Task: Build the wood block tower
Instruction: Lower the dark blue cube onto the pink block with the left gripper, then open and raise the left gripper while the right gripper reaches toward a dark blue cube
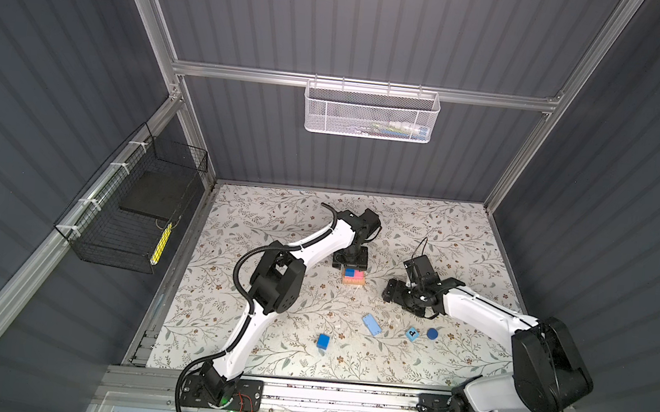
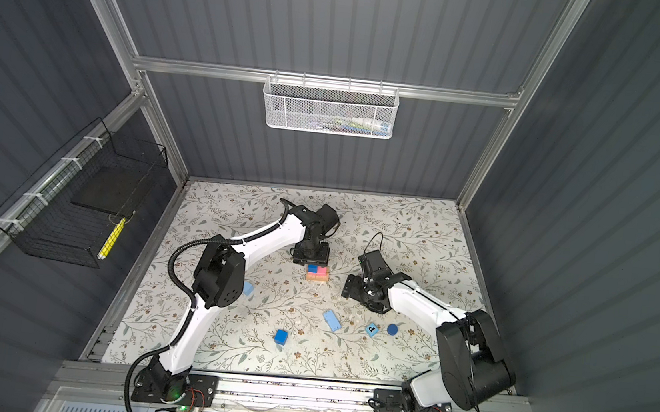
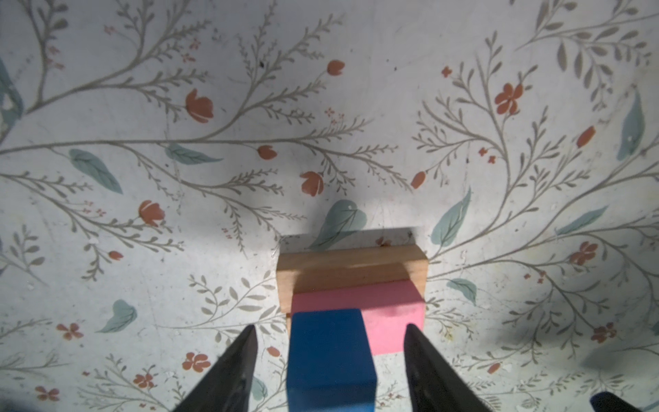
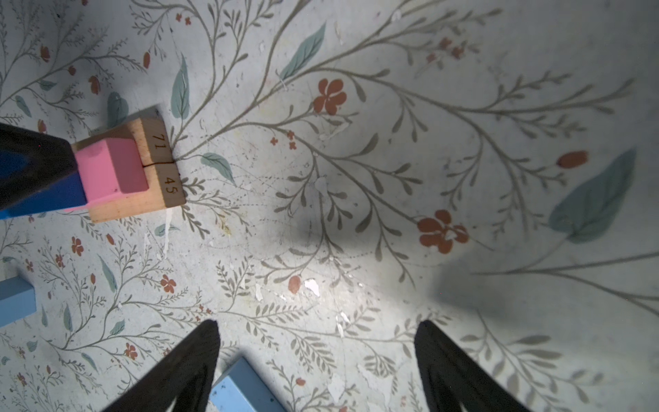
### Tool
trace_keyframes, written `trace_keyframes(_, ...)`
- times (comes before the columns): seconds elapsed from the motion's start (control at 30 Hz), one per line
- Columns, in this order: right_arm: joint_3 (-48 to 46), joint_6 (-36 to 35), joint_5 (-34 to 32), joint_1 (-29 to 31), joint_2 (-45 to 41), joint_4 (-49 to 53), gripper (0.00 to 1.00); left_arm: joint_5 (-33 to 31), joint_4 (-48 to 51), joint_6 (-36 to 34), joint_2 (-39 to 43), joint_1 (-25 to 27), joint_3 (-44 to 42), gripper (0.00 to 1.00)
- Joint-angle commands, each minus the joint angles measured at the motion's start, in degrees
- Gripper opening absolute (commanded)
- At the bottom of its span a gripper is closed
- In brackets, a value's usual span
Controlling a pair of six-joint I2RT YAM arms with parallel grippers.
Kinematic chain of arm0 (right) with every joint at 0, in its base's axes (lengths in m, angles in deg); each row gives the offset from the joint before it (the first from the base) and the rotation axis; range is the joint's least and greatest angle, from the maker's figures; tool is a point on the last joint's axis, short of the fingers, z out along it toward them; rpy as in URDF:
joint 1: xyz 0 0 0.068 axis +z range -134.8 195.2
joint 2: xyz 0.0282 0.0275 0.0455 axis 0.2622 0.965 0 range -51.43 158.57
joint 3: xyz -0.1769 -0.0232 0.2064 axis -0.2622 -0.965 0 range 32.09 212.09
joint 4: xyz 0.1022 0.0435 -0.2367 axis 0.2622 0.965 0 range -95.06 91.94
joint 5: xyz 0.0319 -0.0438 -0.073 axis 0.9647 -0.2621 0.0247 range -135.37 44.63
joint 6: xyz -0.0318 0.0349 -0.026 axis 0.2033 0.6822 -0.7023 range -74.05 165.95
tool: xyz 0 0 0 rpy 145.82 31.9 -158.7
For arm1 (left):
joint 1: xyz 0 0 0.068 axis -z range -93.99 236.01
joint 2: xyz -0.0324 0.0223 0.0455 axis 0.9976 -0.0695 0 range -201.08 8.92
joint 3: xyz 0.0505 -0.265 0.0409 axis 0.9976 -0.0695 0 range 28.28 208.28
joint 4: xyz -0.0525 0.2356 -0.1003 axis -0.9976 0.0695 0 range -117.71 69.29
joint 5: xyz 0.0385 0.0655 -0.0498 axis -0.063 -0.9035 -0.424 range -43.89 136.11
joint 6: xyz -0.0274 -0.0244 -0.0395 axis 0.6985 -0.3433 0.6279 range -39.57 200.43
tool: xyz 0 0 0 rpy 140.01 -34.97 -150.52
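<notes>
Floral-print tabletop [image 1: 462,246]; white mesh basket [image 1: 370,113] on rear rail, black wire basket [image 1: 131,211] on left wall. Loose blocks well apart from tower: light blue flat bar [image 1: 371,324], light blue cube [image 1: 412,333] bearing black letter, too small to read, dark blue cylinder [image 1: 432,333] just beside it, mid-blue cube [image 1: 322,341].

Wood block tower [image 1: 353,278] mid-table: two tan wooden bars [image 3: 351,265] side by side, pink bar [image 3: 388,314] lying on them, dark blue cube [image 3: 330,360] on top at one end. Left gripper [image 3: 331,330] straddles dark blue cube, jaws parted, gap each side. Right gripper [image 4: 315,324] over bare tabletop near tower, jaws wide, empty.

Tan bar ends stamped "71", "45".

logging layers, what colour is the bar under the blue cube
Pink bar, clearest in left wrist view.
</notes>
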Motion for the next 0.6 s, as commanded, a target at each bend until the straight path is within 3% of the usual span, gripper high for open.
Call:
trace_keyframes(0.0, 0.56, -0.84, -0.19, -0.20, -2.07, 1.89, 0.87, -0.08, -0.44, -2.36, 3.59, 0.36, 1.00, 0.72)
trace_keyframes(0.3, 3.42, -3.08, -1.64, 2.06, -6.50, 6.42, 0.85, -1.85, -2.67, -5.07, 10.38, 0.32, -1.53, 0.76)
trace_keyframes(0.57, 9.93, 0.65, -6.54, 12.15, -5.42, 13.46, 0.84, -4.78, -4.11, -6.69, 18.96, 0.37, -6.58, 0.76)
